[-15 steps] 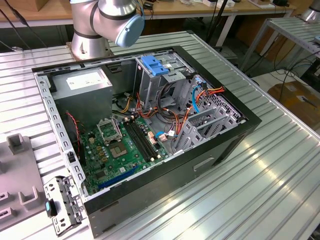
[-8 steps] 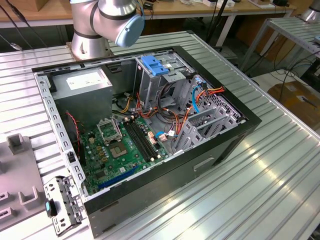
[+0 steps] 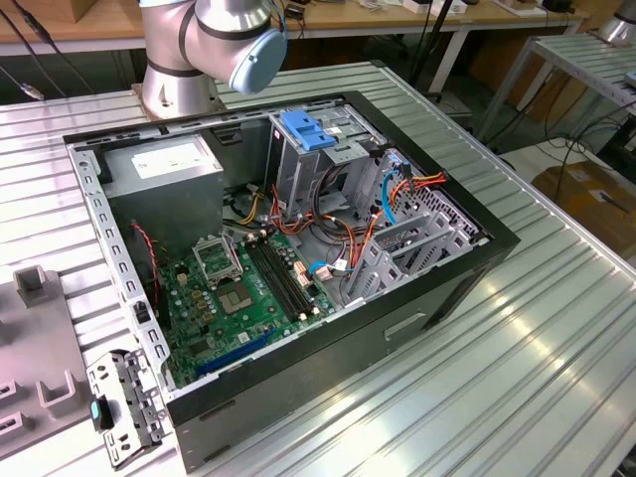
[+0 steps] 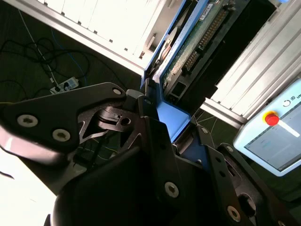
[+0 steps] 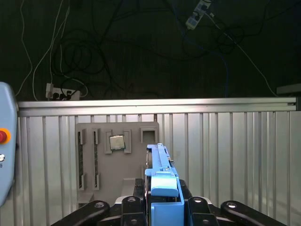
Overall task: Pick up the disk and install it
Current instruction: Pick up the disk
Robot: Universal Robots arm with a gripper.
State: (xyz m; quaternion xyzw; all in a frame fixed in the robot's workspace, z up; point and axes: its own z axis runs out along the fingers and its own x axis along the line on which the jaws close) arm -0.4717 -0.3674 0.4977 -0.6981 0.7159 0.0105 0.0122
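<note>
One disk (image 5: 159,162) is gripped edge-on by the tool (image 5: 163,203), whose black fingers are closed on the blue carrier from both sides. It is held in the air, with the ribbed metal tabletop (image 5: 225,150) and a grey parts tray (image 5: 117,169) beyond it. The pickup looks done and the carry is in hand. Installing would probably call for lining the rails up with the drive cage (image 3: 298,169) inside the open computer case (image 3: 437,298). The disk is thin, with a green circuit board (image 4: 202,33) on one face.
</note>
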